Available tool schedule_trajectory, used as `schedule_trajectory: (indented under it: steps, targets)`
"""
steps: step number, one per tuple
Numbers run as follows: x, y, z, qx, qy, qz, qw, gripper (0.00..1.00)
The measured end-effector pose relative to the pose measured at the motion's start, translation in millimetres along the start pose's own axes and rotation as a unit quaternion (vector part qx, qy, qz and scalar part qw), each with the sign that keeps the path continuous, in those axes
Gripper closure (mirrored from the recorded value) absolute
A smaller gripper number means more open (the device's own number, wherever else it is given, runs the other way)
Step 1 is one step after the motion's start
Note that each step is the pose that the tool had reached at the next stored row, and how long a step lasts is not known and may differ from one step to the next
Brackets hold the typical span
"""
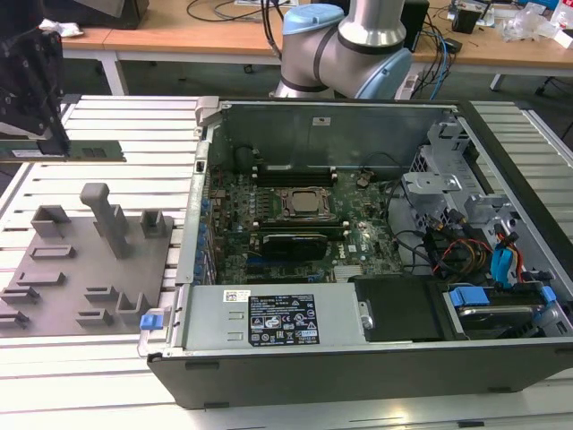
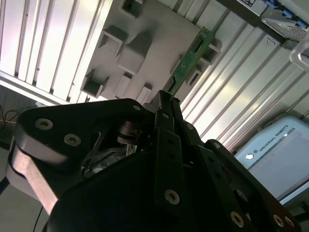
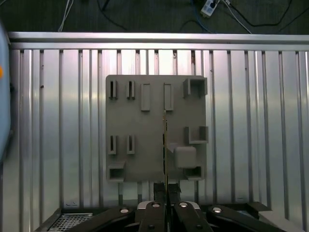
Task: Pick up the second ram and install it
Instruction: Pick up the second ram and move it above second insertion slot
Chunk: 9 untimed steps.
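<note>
The second ram [image 1: 94, 150] juts sideways from the gripper [image 1: 59, 143], seemingly clamped.

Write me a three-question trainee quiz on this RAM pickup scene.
1. True or false: the gripper is shut on the second ram.
2. Multiple choice: the second ram is A) seated in the motherboard, B) held in the air over the grey fixture plate, C) lying on the wooden desk.
3. Fill in: in the exterior view, the open computer case sits on that view's ____ of the grey fixture plate.
Key: 1 true; 2 B; 3 right.
</note>
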<state>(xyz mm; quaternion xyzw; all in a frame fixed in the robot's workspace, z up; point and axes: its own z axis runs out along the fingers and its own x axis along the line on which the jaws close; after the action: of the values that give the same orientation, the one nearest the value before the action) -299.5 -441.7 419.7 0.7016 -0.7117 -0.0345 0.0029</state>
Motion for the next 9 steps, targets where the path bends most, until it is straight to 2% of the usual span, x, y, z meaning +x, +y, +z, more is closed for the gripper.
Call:
schedule_trajectory:
  steps: [5,7,9]
  targets:
    - [-0.4,-24.2,-1.3,-0.0003,0.0000,0.000,1.0000,0.87]
    - [-0.5,-29.2,-1.5,-0.0004,0.0000,0.000,1.0000,0.87]
    - [-0.6,-39.5,-2.0,-0.0006,0.0000,0.000,1.0000,0.87]
